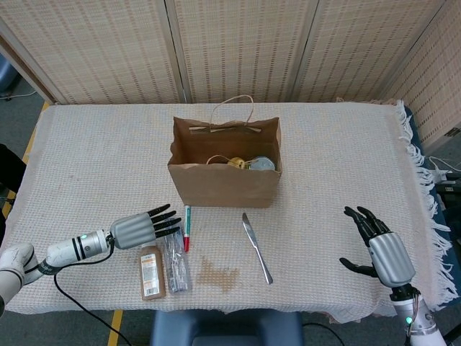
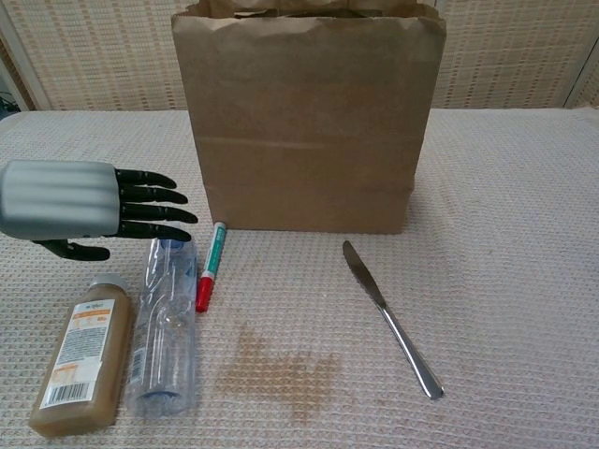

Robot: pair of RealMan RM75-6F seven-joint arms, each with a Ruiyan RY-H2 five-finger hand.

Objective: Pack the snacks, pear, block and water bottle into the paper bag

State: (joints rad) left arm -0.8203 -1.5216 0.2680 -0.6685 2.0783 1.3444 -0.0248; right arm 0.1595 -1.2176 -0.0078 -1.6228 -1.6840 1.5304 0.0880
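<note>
The brown paper bag [image 1: 225, 169] [image 2: 309, 122] stands upright at the table's middle, and a yellow pear [image 1: 236, 163] and other items show inside it. A clear water bottle [image 1: 175, 261] [image 2: 166, 323] lies flat in front of the bag to the left. My left hand [image 1: 137, 228] [image 2: 80, 204] hovers with fingers spread over the bottle's top, holding nothing. My right hand [image 1: 380, 249] is open near the table's front right, far from everything.
A brown juice bottle [image 1: 150, 272] [image 2: 79, 353] lies left of the water bottle. A red and green marker [image 1: 186, 227] [image 2: 210, 265] lies to its right. A table knife [image 1: 257, 247] [image 2: 391, 318] and a brown stain [image 1: 218, 274] are in front of the bag.
</note>
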